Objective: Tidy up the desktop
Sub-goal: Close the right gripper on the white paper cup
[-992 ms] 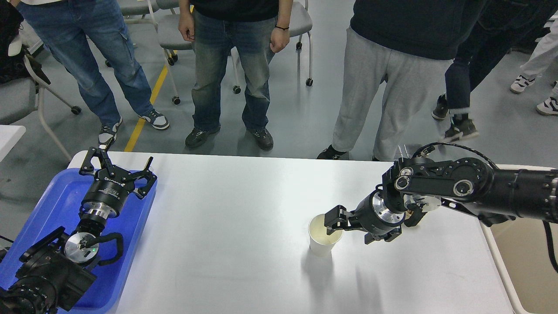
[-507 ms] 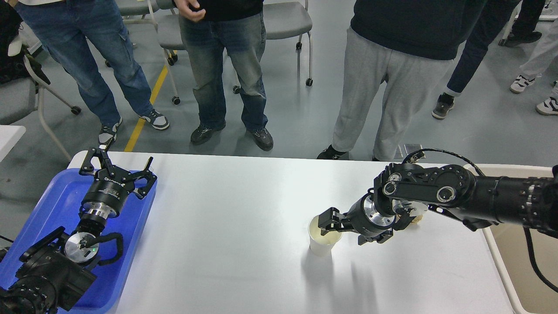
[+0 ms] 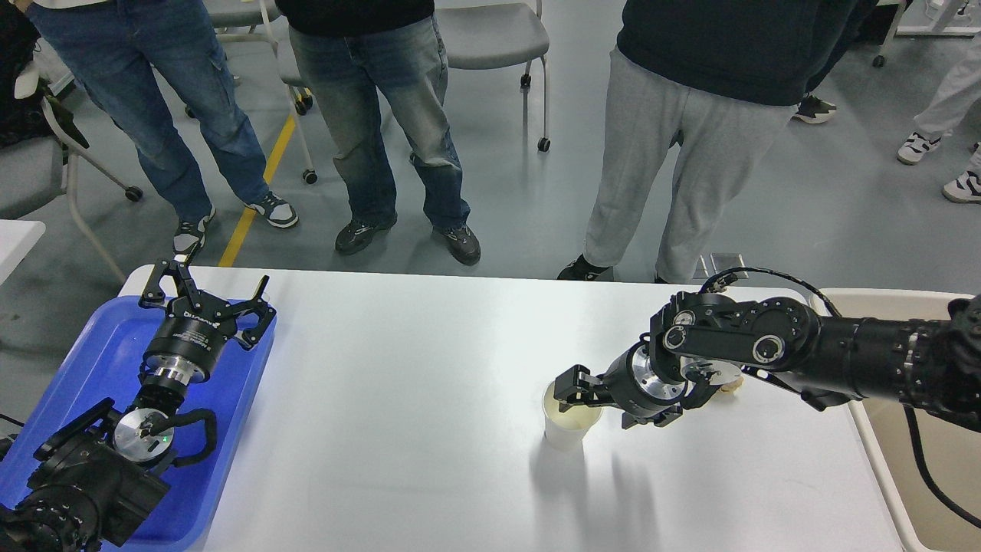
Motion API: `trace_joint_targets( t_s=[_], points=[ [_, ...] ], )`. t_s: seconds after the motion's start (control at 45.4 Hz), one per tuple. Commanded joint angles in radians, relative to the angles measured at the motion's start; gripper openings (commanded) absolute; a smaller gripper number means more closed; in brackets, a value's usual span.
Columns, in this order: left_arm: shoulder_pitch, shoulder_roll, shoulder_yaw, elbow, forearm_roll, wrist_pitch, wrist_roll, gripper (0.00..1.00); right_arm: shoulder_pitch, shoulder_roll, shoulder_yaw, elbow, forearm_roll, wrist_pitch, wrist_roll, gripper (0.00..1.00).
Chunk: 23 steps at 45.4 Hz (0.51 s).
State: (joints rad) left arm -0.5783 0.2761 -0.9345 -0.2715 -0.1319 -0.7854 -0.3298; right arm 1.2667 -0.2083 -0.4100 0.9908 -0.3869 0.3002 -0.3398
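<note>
A white paper cup (image 3: 567,423) stands upright on the glossy white desktop (image 3: 398,399), right of the desktop's middle. The right gripper (image 3: 569,389) reaches in from the cup's right side and sits at the cup's rim, its dark fingers overlapping the mouth; whether they pinch the rim or stand apart cannot be told. Far left of the cup, the left gripper (image 3: 205,295) hangs with fingers spread wide, holding nothing, above a blue tray (image 3: 92,345) at the desktop's left edge.

text: none legible | left gripper (image 3: 205,295): white lettering on body (too small to read)
</note>
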Motion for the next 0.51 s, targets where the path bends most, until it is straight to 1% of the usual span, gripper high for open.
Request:
trace_joint_targets(
  t_s=[0.0,0.022,0.066,0.11,0.485],
  points=[
    [0.000,0.000,0.000,0.000,0.000,0.000,0.000,1.00,-0.004,0.004,-0.015,-0.006,-0.044,0.000,0.025,0.30],
    [0.000,0.000,0.000,0.000,0.000,0.000,0.000,1.00,-0.004,0.004,-0.015,-0.006,-0.049,0.000,0.027,0.22],
    [0.000,0.000,0.000,0.000,0.000,0.000,0.000,1.00,-0.003,0.004,-0.018,-0.006,-0.059,0.000,0.027,0.18],
    [0.000,0.000,-0.001,0.000,0.000,0.000,0.000,1.00,-0.003,0.004,-0.027,-0.006,-0.066,0.000,0.027,0.00],
    [0.000,0.000,0.000,0.000,0.000,0.000,0.000,1.00,0.030,0.000,-0.046,-0.001,-0.072,-0.004,0.021,0.00]
  ],
)
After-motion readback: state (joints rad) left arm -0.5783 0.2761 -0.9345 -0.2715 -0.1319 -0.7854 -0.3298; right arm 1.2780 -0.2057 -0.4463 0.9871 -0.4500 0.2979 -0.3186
